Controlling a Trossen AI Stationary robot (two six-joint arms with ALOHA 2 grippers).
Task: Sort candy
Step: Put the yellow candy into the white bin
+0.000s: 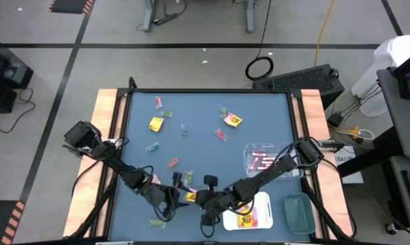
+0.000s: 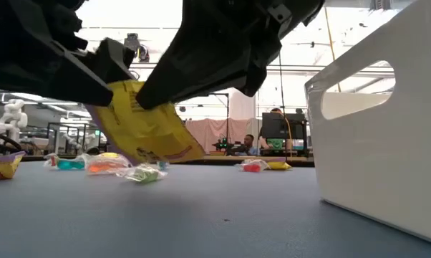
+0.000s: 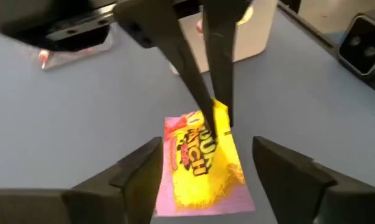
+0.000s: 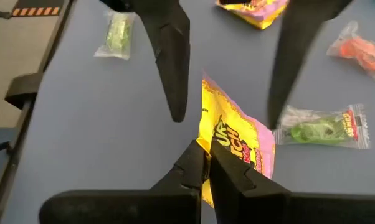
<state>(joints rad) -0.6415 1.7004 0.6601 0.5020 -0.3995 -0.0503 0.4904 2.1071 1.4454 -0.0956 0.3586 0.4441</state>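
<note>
Handover in mid-air at the near edge of the table: the right gripper [image 4: 207,163] is clenched on the top edge of a yellow Sour Patch packet [image 4: 234,144], its two fingers pinched tight with the wrapper's corner caught between them, and the packet hangs off them tilted, lower end toward the blue table [image 1: 191,146]. The left gripper [image 3: 206,165] stands open, its fingers spread wide on either side of the same packet [image 3: 203,158] and not touching it, so the load sits with the right arm alone. From table height the packet [image 2: 147,129] dangles just under the dark arms, its bottom edge hanging clear of the mat. Just beside the right claw a green wrapped sweet [image 4: 321,129] lies flat, an orange one [image 4: 362,50] sits farther out, and another green piece [image 4: 117,31] lies beyond the left fingers. The white tray [image 1: 259,207], already carrying yellow packets, sits right next to the right gripper. By my reading the step in hand is passing this packet across for binning; next, the left fingers need to close on the packet and the right gripper to open and let go of it.
</note>
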